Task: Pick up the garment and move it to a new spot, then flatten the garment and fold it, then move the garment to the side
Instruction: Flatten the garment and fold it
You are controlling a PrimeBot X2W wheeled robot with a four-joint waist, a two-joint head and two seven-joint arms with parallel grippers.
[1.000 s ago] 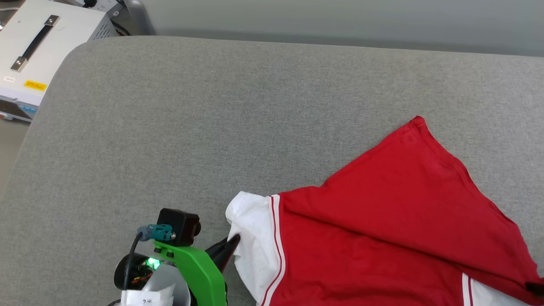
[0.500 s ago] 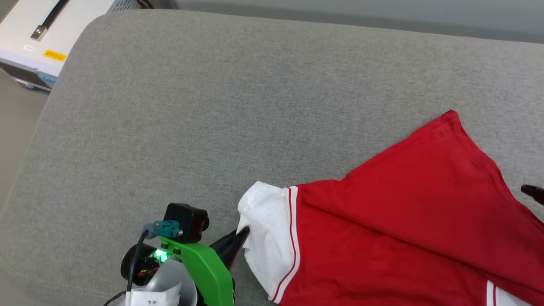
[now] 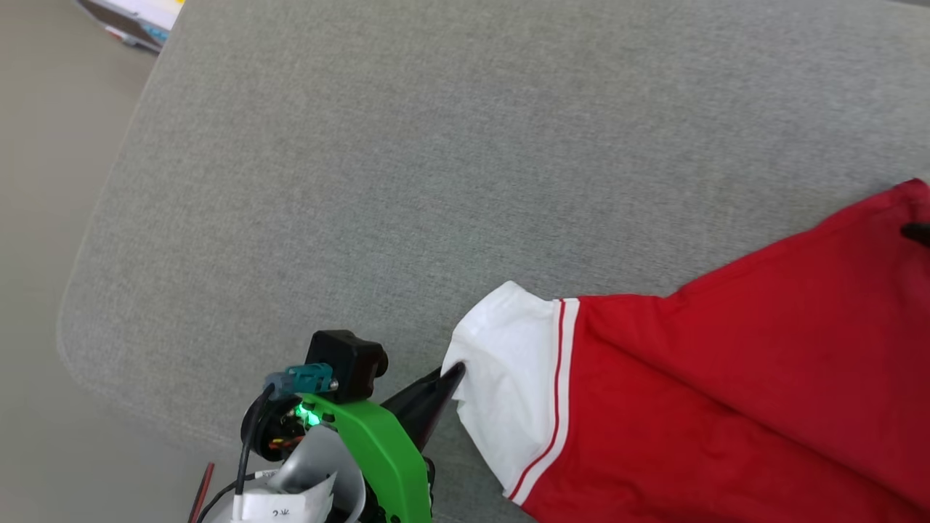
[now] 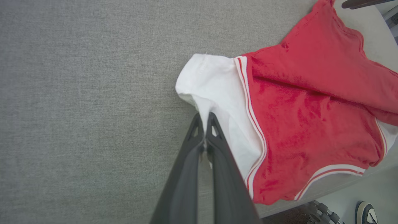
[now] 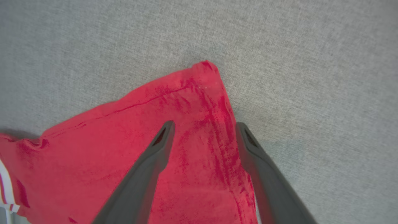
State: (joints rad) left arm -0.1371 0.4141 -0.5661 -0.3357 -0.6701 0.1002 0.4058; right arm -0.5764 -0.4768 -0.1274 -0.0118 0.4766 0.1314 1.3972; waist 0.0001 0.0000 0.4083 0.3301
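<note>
We see lots of bare grey worktop (image 3: 327,181) on the left and at the far side, and we could pass freely there. The garment (image 3: 726,407) lies in the way on the right. A pale box (image 3: 142,14) sits beyond the far left corner.

Likely lab: grey padded bench (image 3: 436,145), equipment case (image 3: 145,18) beside

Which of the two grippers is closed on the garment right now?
The left gripper: its fingers are pinched shut on the garment's white sleeve edge. The right gripper stands open over the red corner, gripping nothing.
</note>
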